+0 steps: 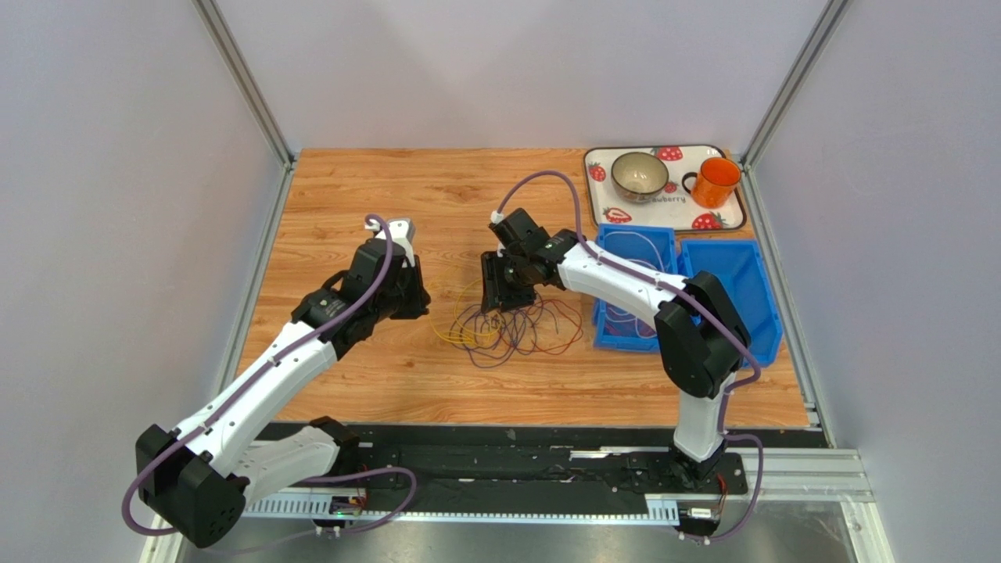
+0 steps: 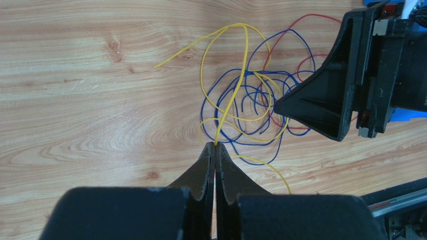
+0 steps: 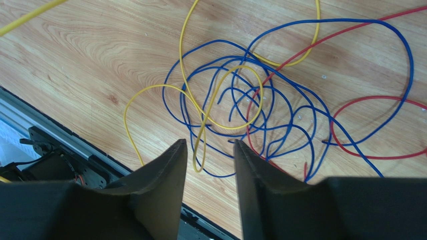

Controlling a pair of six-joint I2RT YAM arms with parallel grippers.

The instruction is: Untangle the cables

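Observation:
The cables (image 1: pixel 517 332) lie as a loose tangle of thin yellow, blue and red wires on the wooden table (image 1: pixel 353 188). My left gripper (image 1: pixel 425 310) is at the tangle's left edge. In the left wrist view it (image 2: pixel 216 146) is shut on the yellow cable (image 2: pixel 243 65), which runs from the fingertips up into the tangle. My right gripper (image 1: pixel 499 300) hangs over the tangle's far side. In the right wrist view it (image 3: pixel 209 142) is open and empty above blue (image 3: pixel 361 22), red (image 3: pixel 381 97) and yellow (image 3: pixel 150 87) loops. It also shows in the left wrist view (image 2: pixel 321 110).
Two blue bins (image 1: pixel 734 282) stand right of the tangle, and the left one holds a thin white cable (image 1: pixel 635 252). A strawberry-print tray (image 1: pixel 729 217) at the back right carries a bowl (image 1: pixel 639 175) and an orange mug (image 1: pixel 716 182). The table's metal front rail (image 1: pixel 529 463) is near.

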